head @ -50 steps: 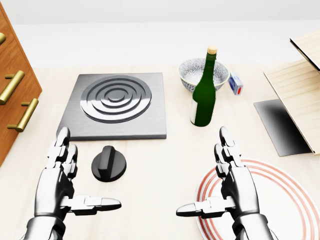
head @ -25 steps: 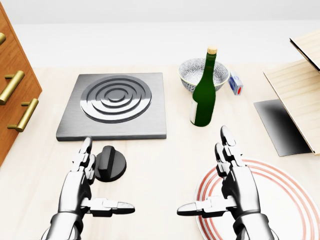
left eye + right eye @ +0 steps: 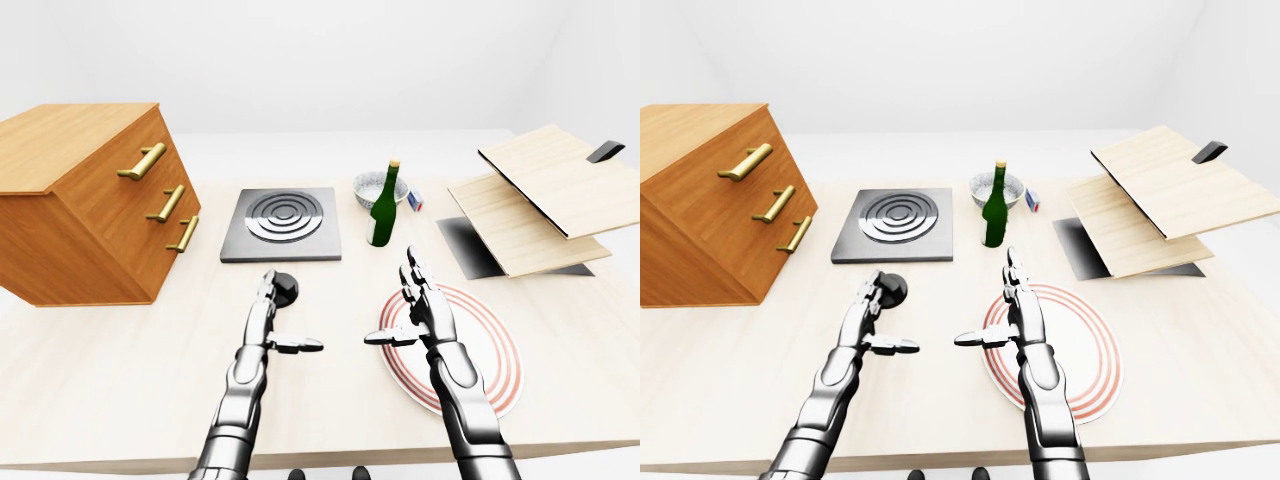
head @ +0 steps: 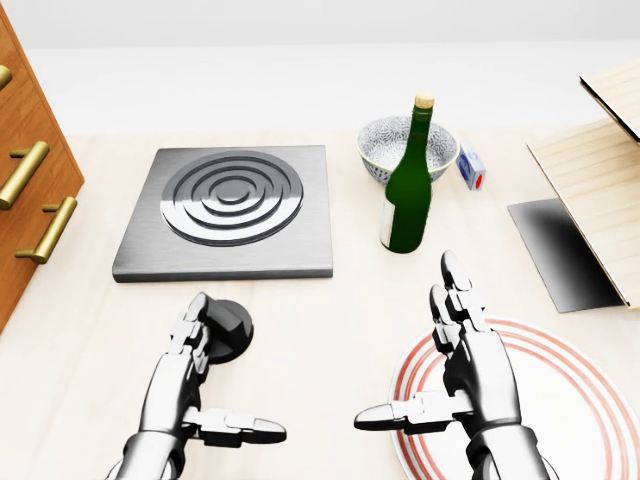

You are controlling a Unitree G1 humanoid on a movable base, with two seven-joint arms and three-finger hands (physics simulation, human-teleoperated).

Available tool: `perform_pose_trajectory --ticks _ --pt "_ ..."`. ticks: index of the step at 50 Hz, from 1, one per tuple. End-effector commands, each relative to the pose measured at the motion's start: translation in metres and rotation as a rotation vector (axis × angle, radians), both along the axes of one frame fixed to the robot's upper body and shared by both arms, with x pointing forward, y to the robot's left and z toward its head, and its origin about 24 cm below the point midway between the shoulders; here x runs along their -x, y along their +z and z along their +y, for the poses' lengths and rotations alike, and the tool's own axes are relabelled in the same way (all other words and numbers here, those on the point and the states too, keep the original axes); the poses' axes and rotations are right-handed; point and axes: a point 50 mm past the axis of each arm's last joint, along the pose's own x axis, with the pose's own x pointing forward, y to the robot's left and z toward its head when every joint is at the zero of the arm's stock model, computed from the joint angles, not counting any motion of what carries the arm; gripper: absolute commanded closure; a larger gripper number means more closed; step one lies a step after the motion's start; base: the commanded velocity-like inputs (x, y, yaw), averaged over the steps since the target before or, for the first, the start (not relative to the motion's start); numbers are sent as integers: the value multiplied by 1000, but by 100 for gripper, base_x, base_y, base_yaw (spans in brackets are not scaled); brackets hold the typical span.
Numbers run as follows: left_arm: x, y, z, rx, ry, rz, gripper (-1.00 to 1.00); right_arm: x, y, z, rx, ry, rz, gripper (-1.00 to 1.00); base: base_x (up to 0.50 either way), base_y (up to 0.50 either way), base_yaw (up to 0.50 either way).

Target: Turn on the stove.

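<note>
The stove is a grey square plate with ringed burner, lying flat at the upper left of the head view. Its black round knob sits on the table just below the plate. My left hand is open, fingers extended, thumb sticking out to the right. Its fingertips overlap the knob's left edge; whether they touch it I cannot tell. My right hand is open too, held over the left rim of a red-ringed plate, well right of the knob.
A green bottle stands right of the stove, with a patterned bowl and a small box above it. A wooden drawer cabinet stands at the left. Wooden boards over a dark mat lie at the right.
My left hand has moved right and a little down, from left of the knob to over its left edge. The right hand has stayed put.
</note>
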Motion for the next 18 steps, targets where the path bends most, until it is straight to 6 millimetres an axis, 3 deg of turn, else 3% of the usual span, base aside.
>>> perform_pose_trajectory --ticks 1,9,13,18 --pt "10 -2 -21 41 -100 6 -100 1 0 0 0 1 0 -100 0 0 0" --pt "20 11 -29 83 -167 -37 -100 1 -5 5 10 11 5 -100 0 0 0" --pt "13 12 -18 50 -104 -59 -100 -1 -5 4 10 8 7 -100 0 0 0" --pt "12 37 9 86 -19 -115 -100 -1 -3 1 4 2 4 -100 0 0 0"
